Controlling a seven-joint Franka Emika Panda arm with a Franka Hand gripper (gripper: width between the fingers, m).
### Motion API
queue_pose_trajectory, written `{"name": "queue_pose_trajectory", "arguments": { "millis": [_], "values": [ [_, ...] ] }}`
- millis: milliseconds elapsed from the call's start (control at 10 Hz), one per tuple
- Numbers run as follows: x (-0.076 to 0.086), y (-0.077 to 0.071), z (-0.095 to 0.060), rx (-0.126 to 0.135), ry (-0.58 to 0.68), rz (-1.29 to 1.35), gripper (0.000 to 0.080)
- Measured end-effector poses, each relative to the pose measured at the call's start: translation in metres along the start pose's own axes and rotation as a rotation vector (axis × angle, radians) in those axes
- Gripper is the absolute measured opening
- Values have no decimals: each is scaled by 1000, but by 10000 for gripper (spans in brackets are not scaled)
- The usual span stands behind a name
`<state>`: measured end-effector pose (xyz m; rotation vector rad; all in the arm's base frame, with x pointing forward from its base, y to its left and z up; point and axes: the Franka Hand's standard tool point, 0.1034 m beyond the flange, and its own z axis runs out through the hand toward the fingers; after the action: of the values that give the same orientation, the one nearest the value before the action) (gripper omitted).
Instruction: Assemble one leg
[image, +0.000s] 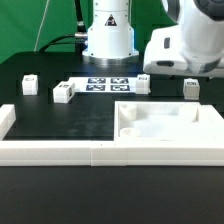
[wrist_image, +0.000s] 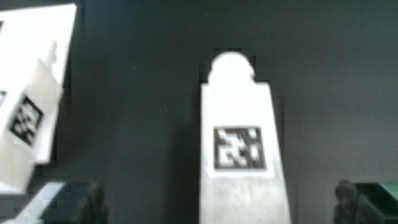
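- Exterior view: a black table (image: 70, 118) carries the loose white parts, with the robot base (image: 108, 35) at the far side and the arm (image: 185, 45) reaching in over the exterior view's right.
- The marker board (image: 105, 83) lies flat in front of the base.
- Four small white blocks, each with a dark marker face, stand in a loose row. The far-left block (image: 30, 84) and the second block (image: 65, 93) are on the exterior view's left of the board. The third block (image: 143, 82) is just beside the board's other end. The fourth block (image: 190, 88) sits beneath the arm.
- The large tray-like part (image: 185, 128), rimmed on its edges, lies near the front at the exterior view's right. It is close behind a low white rail (image: 60, 152) that runs along the near edge.
- Wrist view: the leg (wrist_image: 240, 105) lies lengthwise on the black table directly below the camera. Its rounded end points away from the gripper and its square marker faces up.
- The gripper (wrist_image: 214, 198) is spread wide. Its dark fingers (wrist_image: 54, 205) stand on either side of the leg, well clear of it, and grasp nothing.
- A second white piece (wrist_image: 27, 100) bearing a marker lies beside the leg across a strip of table; its identity cannot be told.
- Of the four blocks, this leg is the fourth.
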<state>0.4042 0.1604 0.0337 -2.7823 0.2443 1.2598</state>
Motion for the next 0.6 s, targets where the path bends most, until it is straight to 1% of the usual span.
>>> {"name": "queue_pose_trajectory", "arguments": {
  "millis": [100,300,600],
  "values": [
    [-4,-2,3,-3,4,-6,648],
    [-1,-2,14,-6,-1,-1,648],
    [0,3,36,-13,-26,9,648]
  ]
}}
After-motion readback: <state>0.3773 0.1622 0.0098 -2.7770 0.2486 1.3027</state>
